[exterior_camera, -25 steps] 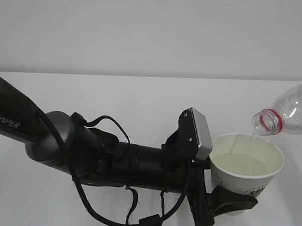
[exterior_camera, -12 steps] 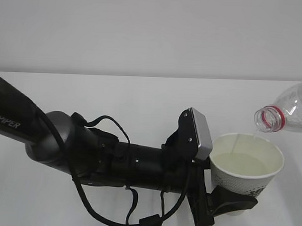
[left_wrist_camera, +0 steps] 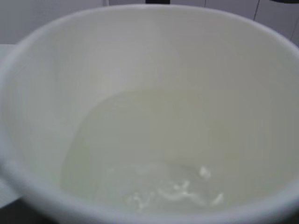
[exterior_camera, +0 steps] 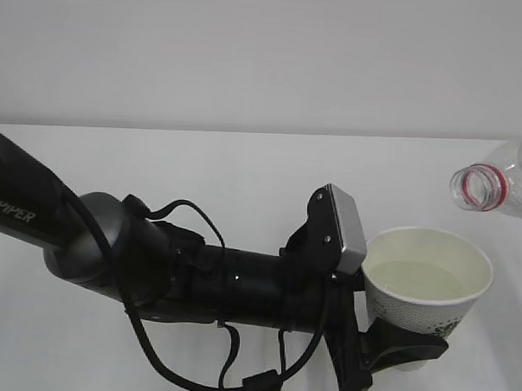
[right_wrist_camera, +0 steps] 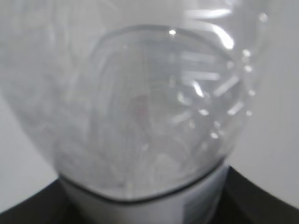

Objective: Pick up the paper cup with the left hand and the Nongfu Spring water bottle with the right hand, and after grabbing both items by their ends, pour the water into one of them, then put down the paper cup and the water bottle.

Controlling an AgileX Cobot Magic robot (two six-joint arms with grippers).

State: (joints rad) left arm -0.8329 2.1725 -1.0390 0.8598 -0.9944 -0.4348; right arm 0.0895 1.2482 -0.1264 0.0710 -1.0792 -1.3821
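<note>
White bench; left black pincer pinches small white paper cup with water, lower right; clear plastic bottle upper right, its pincer unseen

Plain white table, matte surface

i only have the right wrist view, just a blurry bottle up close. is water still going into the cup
Observer: No stream shows. The bottle mouth sits up and right of the paper cup, apart from it.
Operator: how full is the cup
Observer: The water covers the bottom, well below the rim.
Operator: is the left hand on it
Observer: Yes, the left hand clamps the cup's base, upright.
</note>
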